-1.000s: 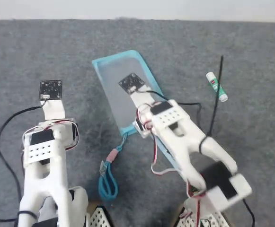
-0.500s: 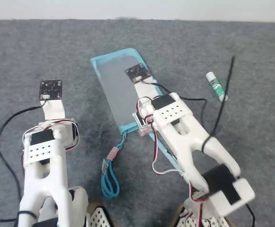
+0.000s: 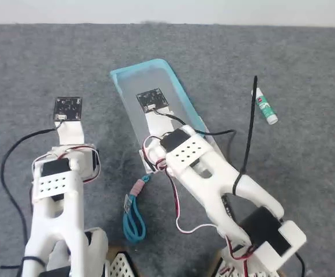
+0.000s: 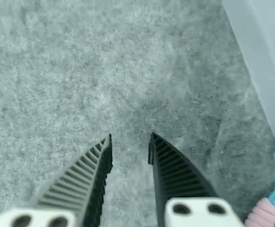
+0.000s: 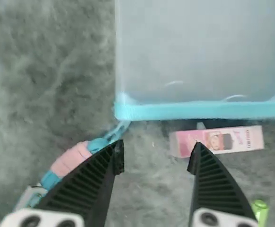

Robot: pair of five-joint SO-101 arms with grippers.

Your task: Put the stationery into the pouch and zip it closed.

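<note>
I'm watching two white plastic arms. The left arm (image 3: 55,196) is wearing a flat plate (image 3: 52,183) dotted with rows of small holes, and the right arm (image 3: 213,179) is carrying a matching one (image 3: 188,151). Each is sporting a black square camera board (image 3: 68,108) on a white stalk. A black cable (image 3: 8,167) is looping off the left arm. Another is trailing from the right arm, where thin red and white wires (image 3: 172,196) are hanging near a black motor block (image 3: 262,222). The left jaws and right jaws are showing as black ribbed wedges tapering to points, sitting in white mounts (image 4: 194,210) with paired round holes.
</note>
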